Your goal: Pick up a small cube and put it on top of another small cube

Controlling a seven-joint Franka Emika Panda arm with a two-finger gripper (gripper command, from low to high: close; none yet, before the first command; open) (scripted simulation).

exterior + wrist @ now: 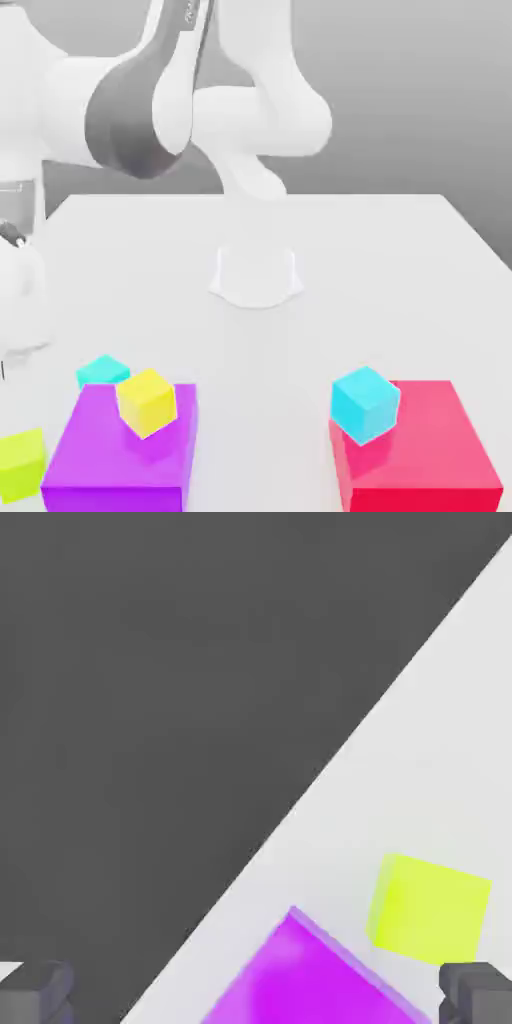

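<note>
The small cube, lime yellow-green, rests on the white table at the exterior view's near left, just left of the big purple block. In the hand view the same lime cube lies beside a corner of the purple block. My gripper is open, its two dark fingertips standing wide apart with nothing between them, well clear of the cube. A warmer yellow small cube sits tilted on top of the purple block. A small cyan cube lies on the table just behind that block.
A big red block stands at the exterior view's near right with a cyan cube on its top. The white arm reaches over the back of the table. In the hand view the table edge runs diagonally against a dark floor.
</note>
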